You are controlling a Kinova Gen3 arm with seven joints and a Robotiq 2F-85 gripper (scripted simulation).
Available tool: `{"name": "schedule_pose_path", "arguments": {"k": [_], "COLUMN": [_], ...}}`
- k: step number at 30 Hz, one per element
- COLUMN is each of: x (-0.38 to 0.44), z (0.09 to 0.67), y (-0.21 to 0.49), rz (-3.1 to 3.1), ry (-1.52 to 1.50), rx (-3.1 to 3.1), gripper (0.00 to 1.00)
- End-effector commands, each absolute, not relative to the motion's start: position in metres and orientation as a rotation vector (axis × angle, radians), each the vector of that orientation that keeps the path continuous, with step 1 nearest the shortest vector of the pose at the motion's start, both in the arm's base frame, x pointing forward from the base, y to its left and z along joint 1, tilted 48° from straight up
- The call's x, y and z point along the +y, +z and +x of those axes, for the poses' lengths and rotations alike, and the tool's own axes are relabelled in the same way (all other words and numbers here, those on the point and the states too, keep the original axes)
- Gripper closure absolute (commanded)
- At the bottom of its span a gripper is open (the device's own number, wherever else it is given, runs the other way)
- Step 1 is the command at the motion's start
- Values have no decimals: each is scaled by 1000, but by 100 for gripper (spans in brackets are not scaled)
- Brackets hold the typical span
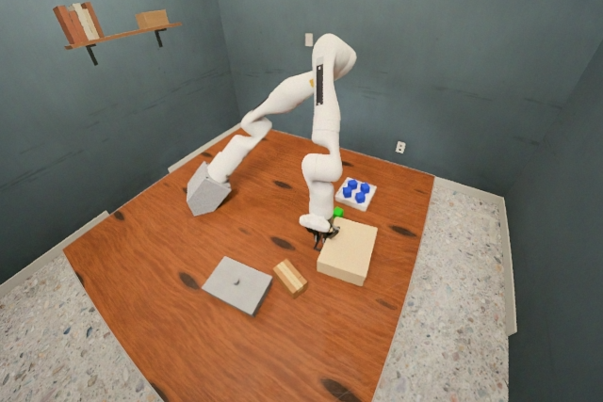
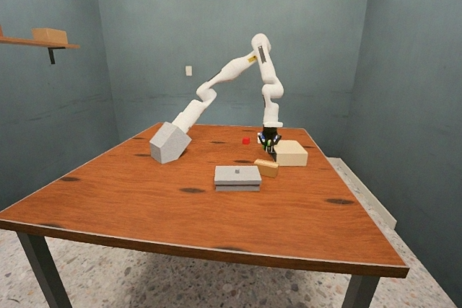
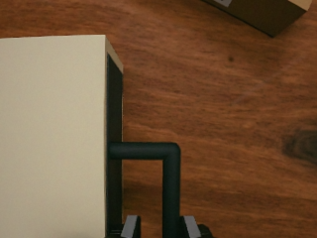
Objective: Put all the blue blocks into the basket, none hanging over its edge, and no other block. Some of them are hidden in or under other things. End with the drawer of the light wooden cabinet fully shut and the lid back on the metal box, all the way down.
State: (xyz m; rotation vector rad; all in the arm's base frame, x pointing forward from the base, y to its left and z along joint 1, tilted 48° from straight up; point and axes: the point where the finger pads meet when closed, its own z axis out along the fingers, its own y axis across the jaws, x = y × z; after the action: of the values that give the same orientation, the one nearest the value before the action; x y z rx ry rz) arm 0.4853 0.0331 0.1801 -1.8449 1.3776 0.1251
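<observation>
My gripper [image 1: 319,244] [image 2: 269,149] [image 3: 160,226] is partly open, its fingers on either side of the dark drawer handle [image 3: 171,193], with a gap to the left finger. The cream wooden cabinet [image 1: 348,249] [image 2: 291,155] [image 3: 50,139] has its dark drawer front [image 3: 114,109] about flush in the frame; its inside is hidden. The white basket [image 1: 350,203] holds several blue blocks [image 1: 360,197], none seen over its edge. The grey lid [image 1: 236,285] [image 2: 237,176] lies level on the metal box [image 2: 237,187] with its knob up; the box's inside is hidden.
A green block [image 1: 337,213] is between basket and cabinet. A red block [image 2: 245,141] lies farther back. A tan box with a pale stripe [image 1: 290,278] [image 2: 266,168] [image 3: 263,15] stands between metal box and cabinet. The grey robot base [image 1: 206,193] [image 2: 170,144] is at left.
</observation>
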Motion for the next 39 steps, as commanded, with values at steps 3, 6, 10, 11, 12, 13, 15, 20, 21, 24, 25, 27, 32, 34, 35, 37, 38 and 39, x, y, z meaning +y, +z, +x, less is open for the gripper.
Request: {"name": "schedule_pose_path", "arguments": {"k": [3,6,10,11,12,13,15,20,21,24,25,27,32,34,35,37,38,39], "x": [33,33,33,33,33,33,33,31,30,27,25,22,17,13,10,6,3,1], "z": [487,487,487,487,487,487,487,485,485,483,482,481,478,475,474,471,470,468], "y": [183,183,183,183,183,183,183,185,186,189,190,193,199,203,205,210,212,215], "rz": [-1846,-1846,-1846,-1846,-1846,-1846,-1846,-1846,-1846,-1846,-1846,-1846,-1846,-1846,-1846,-1846,-1846,-1846], "ry": [124,124,124,124,124,124,124,124,124,124,124,124,124,124,124,124,124,124], "rx": [1376,1376,1376,1376,1376,1376,1376,1376,1376,1376,1376,1376,1376,1376,1376,1376,1376,1376], "gripper": [70,70,70,70,70,70,70,70,70,70,70,70,70,70,70,70,70,70]}}
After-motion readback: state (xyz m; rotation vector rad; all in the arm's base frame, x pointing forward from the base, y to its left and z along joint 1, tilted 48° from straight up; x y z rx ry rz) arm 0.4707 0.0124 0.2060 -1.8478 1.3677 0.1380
